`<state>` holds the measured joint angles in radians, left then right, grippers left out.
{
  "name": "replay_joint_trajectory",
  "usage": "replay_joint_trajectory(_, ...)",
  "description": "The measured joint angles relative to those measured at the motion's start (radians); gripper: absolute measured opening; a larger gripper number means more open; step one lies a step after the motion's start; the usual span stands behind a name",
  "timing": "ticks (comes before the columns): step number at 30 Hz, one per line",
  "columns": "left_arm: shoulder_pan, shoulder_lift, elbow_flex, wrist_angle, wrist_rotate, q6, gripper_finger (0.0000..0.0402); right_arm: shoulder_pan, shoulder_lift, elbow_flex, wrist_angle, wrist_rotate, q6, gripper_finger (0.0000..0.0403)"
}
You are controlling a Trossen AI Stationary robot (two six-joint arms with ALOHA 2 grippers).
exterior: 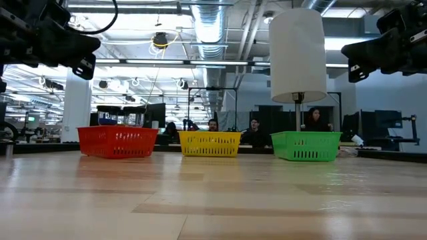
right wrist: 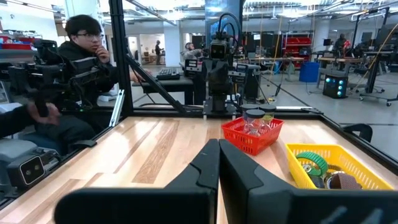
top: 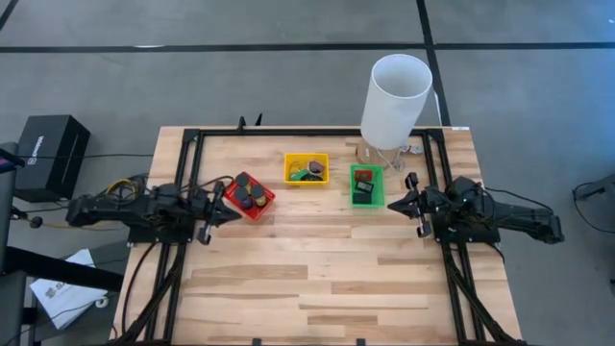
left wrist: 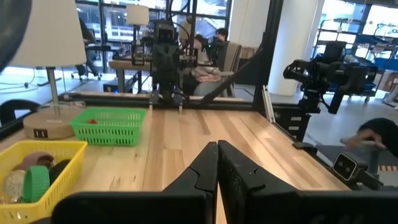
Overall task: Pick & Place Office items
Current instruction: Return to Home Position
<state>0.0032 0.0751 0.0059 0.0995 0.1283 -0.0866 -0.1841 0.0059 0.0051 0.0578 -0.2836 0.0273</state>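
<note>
The left gripper (left wrist: 217,149) and right gripper (right wrist: 219,147) are closed on nothing, raised at opposite sides of the table (top: 317,279). The red bin (exterior: 117,142), just beside the left gripper, could be knocked if that arm is swung inward. Jars (top: 252,197) are held in the red bin, a green ring (left wrist: 36,182) in the yellow bin (exterior: 210,145), dark pieces (top: 364,193) in the green bin (exterior: 305,147).

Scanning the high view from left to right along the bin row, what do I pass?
In order: left tool → red bin → yellow bin → green bin → right tool.
</note>
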Motion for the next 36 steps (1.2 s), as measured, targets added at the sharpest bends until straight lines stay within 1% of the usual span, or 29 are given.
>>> replay_joint_trajectory(17, 0.000, 0.118, 0.000, 0.014, 0.000, 0.000, 0.0001, 0.000, 0.000, 0.000, 0.000, 0.000, 0.000, 0.0001)
replay_joint_trajectory(36, 0.000, 0.124, 0.000, 0.023, 0.010, 0.001, 0.0001, 0.000, 0.000, 0.000, 0.000, 0.000, 0.000, 0.0001)
